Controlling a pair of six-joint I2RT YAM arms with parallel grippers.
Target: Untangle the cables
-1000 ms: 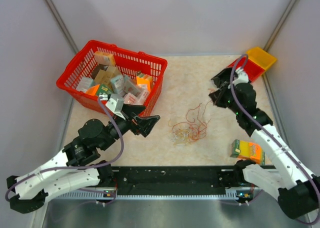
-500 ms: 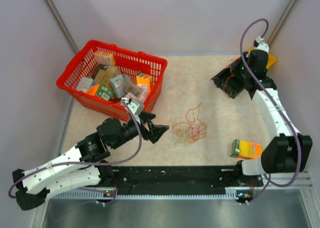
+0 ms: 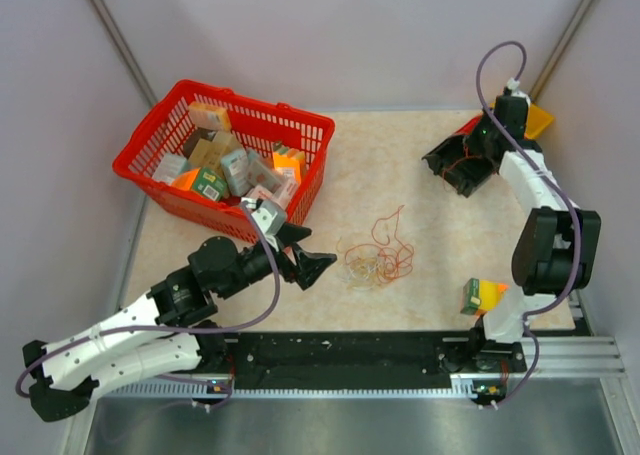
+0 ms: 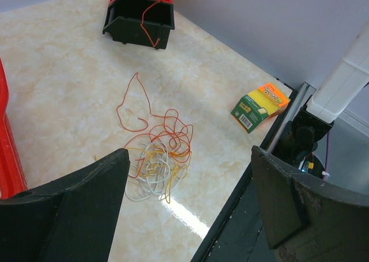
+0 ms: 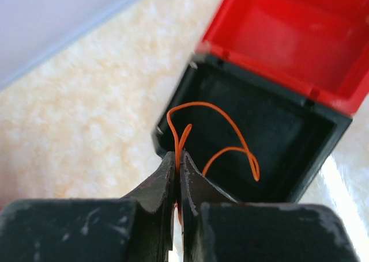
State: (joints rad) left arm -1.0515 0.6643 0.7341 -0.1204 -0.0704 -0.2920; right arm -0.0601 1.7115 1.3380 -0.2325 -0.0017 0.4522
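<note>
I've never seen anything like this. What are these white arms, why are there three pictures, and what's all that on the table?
They are two robot arms bolted to a table, each ending in a two-fingered gripper. The wide picture looks down from above; the other two come from a camera on each wrist. On the table lie a tangle of thin cables, a red basket of small boxes, a packet and a black bin. The left gripper is open near the tangle. The right gripper is shut on one orange wire, over the bin.

Red basket point(image 3: 262, 104), black bin point(image 4: 134, 36), sponge pack point(image 4: 260, 105)
</note>
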